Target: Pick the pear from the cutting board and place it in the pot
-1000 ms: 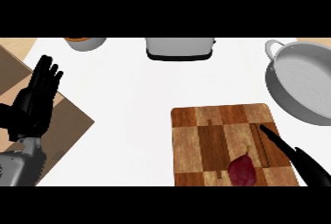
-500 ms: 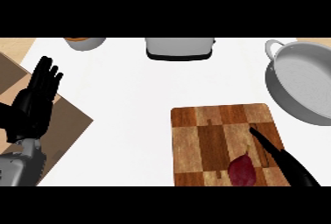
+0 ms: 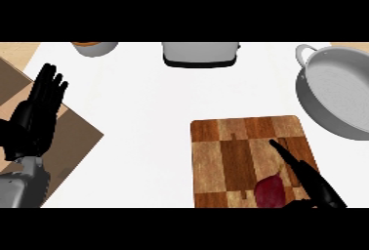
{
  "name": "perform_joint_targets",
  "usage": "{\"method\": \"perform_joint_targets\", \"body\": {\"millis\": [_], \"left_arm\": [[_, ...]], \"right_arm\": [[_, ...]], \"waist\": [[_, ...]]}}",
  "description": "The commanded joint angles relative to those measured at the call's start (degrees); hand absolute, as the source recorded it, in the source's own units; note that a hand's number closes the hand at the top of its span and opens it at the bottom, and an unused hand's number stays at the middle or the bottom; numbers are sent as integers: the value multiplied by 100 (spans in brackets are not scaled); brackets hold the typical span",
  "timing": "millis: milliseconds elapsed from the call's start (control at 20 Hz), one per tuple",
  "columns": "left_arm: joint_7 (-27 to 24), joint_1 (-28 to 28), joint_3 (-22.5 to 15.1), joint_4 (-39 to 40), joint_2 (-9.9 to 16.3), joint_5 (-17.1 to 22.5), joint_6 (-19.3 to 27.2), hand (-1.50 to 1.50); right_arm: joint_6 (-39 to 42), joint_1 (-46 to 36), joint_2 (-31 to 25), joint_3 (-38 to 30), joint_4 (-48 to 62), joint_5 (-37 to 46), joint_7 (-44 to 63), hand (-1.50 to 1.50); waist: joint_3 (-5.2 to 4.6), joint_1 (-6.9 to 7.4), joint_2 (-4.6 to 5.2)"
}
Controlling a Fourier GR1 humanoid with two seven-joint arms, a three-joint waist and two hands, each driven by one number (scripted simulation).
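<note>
Closer now, right hand point(image 3: 311, 178) beside dark-red pear point(image 3: 271, 192).

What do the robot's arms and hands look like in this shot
Both hands are black with long slender fingers. The left hand sits on a grey, smooth, rounded forearm at the lower left. Of the right hand, only thin black fingers and part of the hand show at the lower right; its forearm is out of view. No cables or markings show.

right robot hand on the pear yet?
Cannot tell. In the head view the right robot hand runs along the pear's right edge on the cutting board; no clear gap or contact shows.
</note>
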Motion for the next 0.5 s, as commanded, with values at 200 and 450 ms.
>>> {"method": "perform_joint_targets", "body": {"millis": [200, 450], "left_arm": [[509, -170, 7, -157, -156, -214, 147, 0], [-22, 54, 116, 190, -251, -281, -110, 0]], "right_arm": [[-351, 106, 89, 271, 272, 842, -1039, 150], [-220, -164, 118, -4, 892, 853, -1397, 150]], "waist": [[-14, -4, 13], [-14, 9, 18]]}}
